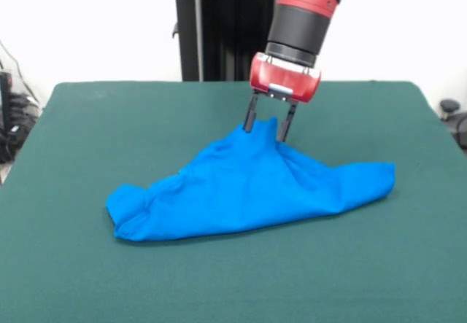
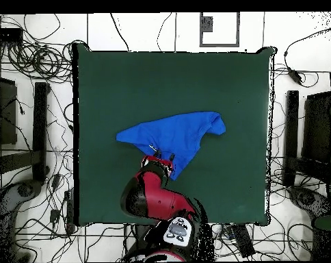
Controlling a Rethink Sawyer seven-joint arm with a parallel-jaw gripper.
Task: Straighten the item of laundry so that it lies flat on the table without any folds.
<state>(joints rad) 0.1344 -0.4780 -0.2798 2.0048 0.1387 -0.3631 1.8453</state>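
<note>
The bright blue T-shirt (image 1: pixel 248 188) lies crumpled near the middle of the dark green table (image 1: pixel 219 283), its plain side showing and no print visible. It rises in a tent-like peak at its far edge. My gripper (image 1: pixel 268 127) comes down from above and its two dark fingers (image 1: pixel 250 119) stand on either side of that peak, pinching the bunched cloth and holding it a little off the table. Folds run down from the peak to both sides. In the overhead view the shirt (image 2: pixel 185 131) spreads out from my gripper (image 2: pixel 159 156) across the table (image 2: pixel 127 75).
The robot's black pedestal (image 1: pixel 219 31) stands at the table's far side. Cables and equipment (image 2: pixel 31 61) lie on the floor around the table. Green cloth shows on all sides of the shirt.
</note>
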